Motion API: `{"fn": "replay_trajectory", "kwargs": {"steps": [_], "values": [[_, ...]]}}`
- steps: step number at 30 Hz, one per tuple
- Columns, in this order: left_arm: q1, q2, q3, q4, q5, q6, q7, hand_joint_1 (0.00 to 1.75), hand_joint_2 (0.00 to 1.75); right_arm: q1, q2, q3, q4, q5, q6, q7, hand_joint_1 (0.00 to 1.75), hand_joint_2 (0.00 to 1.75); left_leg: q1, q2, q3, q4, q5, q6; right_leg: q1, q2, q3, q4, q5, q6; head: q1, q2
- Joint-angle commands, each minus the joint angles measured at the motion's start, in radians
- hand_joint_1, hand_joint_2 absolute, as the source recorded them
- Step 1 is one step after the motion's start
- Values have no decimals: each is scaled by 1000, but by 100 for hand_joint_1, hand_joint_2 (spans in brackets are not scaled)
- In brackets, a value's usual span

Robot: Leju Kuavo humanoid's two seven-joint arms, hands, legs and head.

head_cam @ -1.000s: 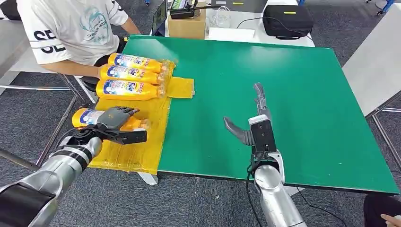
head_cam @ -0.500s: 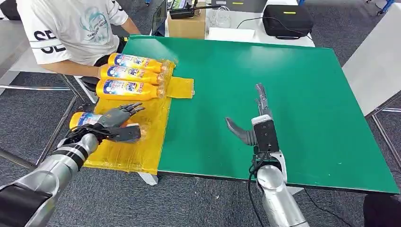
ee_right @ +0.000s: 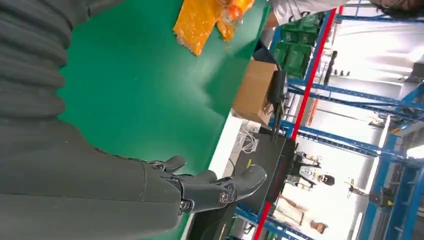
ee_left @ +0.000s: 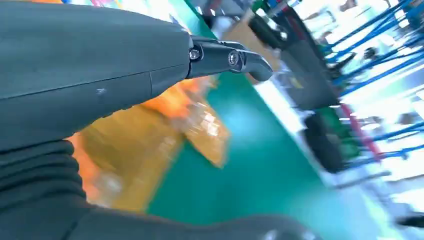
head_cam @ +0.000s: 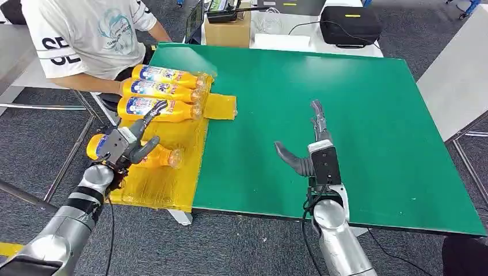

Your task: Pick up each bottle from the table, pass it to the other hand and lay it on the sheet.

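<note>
Green table (head_cam: pixel 357 115), right robot hand (head_cam: pixel 311 146) splayed

Left hand (ee_left: pixel 100 65) over yellow sheet (ee_left: pixel 145 145)

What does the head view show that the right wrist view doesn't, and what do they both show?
The head view alone shows four bottles lying on the yellow sheet, the left hand open over the nearest bottle, and a seated person. The right wrist view alone shows blue racking beyond the table. Both show the green table, the open right hand and the cardboard box.
</note>
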Motion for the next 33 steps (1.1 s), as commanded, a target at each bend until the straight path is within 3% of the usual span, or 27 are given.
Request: {"fn": "replay_trajectory", "kwargs": {"steps": [1, 10, 17, 22, 29, 33], "values": [[54, -153, 108, -190, 248, -105, 106, 0, 175, -41, 7, 44, 23, -28, -5, -4, 0, 175, 0, 0, 3, 0, -1, -1, 0, 0, 3, 0, -2, -1, 0, 0], [23, -232, 37, -127, 322, 66, 210, 0, 175, -28, 41, 69, 41, -63, -33, 1, 0, 175, 0, -1, 3, 0, -1, -1, 1, -1, 4, 0, -2, -1, 0, 0], [-15, -257, -49, -76, 262, 222, 198, 0, 175, -50, 64, 66, 73, -109, -62, -17, 0, 175, 1, -1, 6, 0, -3, -1, 1, -2, 7, 0, -3, -2, 0, 0], [-32, -261, -62, -60, 258, 231, 198, 0, 175, -55, 67, 58, 77, -120, -68, -17, 0, 175, 0, 0, 3, 0, -1, -1, 1, -1, 4, 0, -1, -1, 0, 0], [-99, -335, -121, 19, 211, 368, 210, 0, 175, -19, 19, 18, 6, -92, -106, 16, 0, 175, 1, -4, 4, 0, -2, -1, 1, -5, 6, 0, -3, -1, 0, 0], [-108, -337, -134, 39, 199, 419, 209, 0, 175, -16, 18, -1, 0, -70, -114, 18, 0, 175, 0, -3, 6, 1, -2, -1, 1, -4, 7, 0, -3, -1, 0, 0]]}}
